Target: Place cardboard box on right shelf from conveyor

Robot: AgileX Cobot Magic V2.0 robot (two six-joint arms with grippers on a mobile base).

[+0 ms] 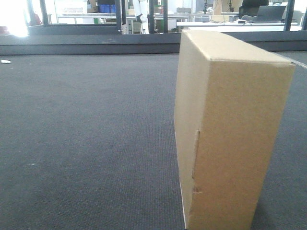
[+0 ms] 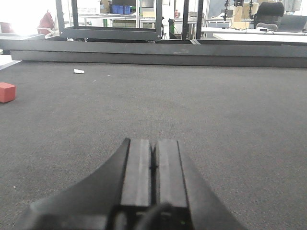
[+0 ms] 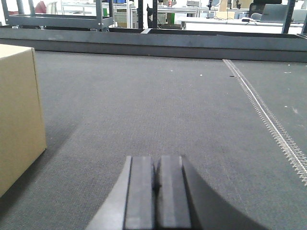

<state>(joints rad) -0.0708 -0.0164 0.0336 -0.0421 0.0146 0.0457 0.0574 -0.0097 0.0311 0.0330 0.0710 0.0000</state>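
Your cardboard box [image 1: 230,134] stands on edge on the conveyor [image 1: 86,143], and in the front view its seam flap shows on the left-hand face. From your right wrist, the box sits off to the left of the right pincer [image 3: 156,165], a little ahead of it and apart, not touching. That pincer has its fingers pressed together with nothing between them. Your left pincer [image 2: 154,148] is likewise closed tight on nothing, low over the conveyor, with a small red block [image 2: 6,92] well off to its left and a white scrap [image 2: 79,71] farther along.
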